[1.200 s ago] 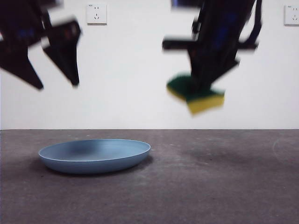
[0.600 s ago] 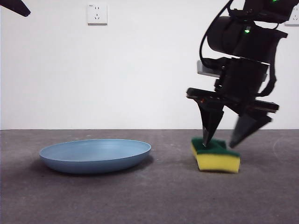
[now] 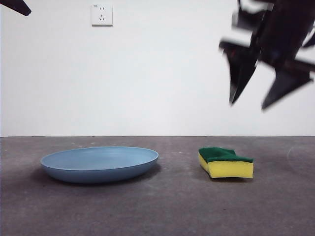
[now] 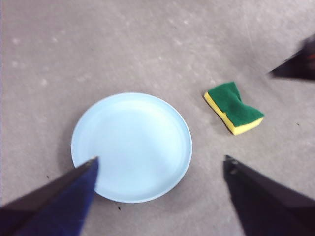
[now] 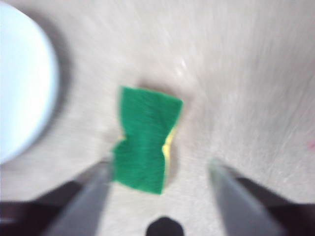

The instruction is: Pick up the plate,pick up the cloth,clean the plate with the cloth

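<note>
The light blue plate (image 3: 100, 163) lies flat on the grey table, left of centre; the left wrist view shows the plate (image 4: 131, 146) from high above. The cloth, a yellow sponge with a green top (image 3: 225, 162), lies on the table to the plate's right, apart from it. My right gripper (image 3: 256, 101) hangs open and empty well above the cloth, blurred by motion; its wrist view looks down on the cloth (image 5: 145, 138). My left gripper (image 4: 160, 169) is open and empty, high over the plate, showing only as a black tip (image 3: 15, 6) at the front view's top left corner.
A white wall with a power socket (image 3: 101, 14) stands behind the table. Bare grey tabletop (image 3: 172, 206) stretches in front of the plate and the cloth.
The right gripper set the cloth down on the table, let go of it and rose away up and to the right. The left gripper withdrew to the top left corner.
</note>
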Robot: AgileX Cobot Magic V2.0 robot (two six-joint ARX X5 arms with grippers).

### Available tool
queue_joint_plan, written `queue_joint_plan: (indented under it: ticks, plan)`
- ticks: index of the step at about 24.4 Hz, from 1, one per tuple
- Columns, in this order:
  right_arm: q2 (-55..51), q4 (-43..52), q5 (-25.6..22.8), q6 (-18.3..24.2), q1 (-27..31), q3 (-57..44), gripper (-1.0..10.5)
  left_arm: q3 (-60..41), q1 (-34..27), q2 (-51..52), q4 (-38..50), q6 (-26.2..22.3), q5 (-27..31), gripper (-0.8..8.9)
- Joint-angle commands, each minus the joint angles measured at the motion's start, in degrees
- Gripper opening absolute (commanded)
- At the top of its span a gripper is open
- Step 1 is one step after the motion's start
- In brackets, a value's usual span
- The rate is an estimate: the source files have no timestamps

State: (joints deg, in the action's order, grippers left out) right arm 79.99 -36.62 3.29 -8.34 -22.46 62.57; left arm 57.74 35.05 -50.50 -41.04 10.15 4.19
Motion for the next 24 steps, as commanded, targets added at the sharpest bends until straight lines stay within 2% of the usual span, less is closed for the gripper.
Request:
queue_joint_plan:
  ticks: [1,2,6,9,11,13,15,19,24]
  plan:
    - [-6.8,-0.2,2.5,0.3,-0.3,-0.2,0.2,-0.3,0.2,0.0,1.0,-1.7,0.4,1.16]
    - [-9.7,-0.2,4.3,0.3,-0.3,-0.2,0.0,-0.3,0.2,0.0,1.3,-3.0,0.4,-0.2]
    - [-20.0,-0.3,8.8,1.8,-0.3,-0.2,-0.1,-0.3,0.2,0.2,3.2,-4.5,0.5,-0.08]
    - [-27.0,-1.1,8.2,5.3,-0.9,-0.3,-0.1,-0.3,0.3,2.1,4.3,-5.9,3.5,-0.08]
    - [-30.6,-1.5,6.3,6.6,-1.1,-1.0,-0.1,-0.3,0.7,4.5,5.1,-7.2,3.0,-0.08]
    - [-34.3,-1.3,1.4,7.0,-1.6,-3.5,-0.1,-0.4,2.1,6.9,4.9,-9.0,3.3,-0.08]
    - [-37.5,-0.5,-1.0,7.0,-2.1,-7.4,-0.1,-0.6,3.2,9.2,5.0,-8.8,3.5,-0.08]
    - [-42.7,4.2,-2.0,6.3,-2.1,-15.0,-0.1,-3.6,4.4,11.6,6.3,-8.7,7.0,-0.08]
    - [-47.0,9.3,-2.0,5.3,-2.5,-22.5,-0.1,-13.6,5.4,15.0,13.6,-9.0,8.4,-0.08]
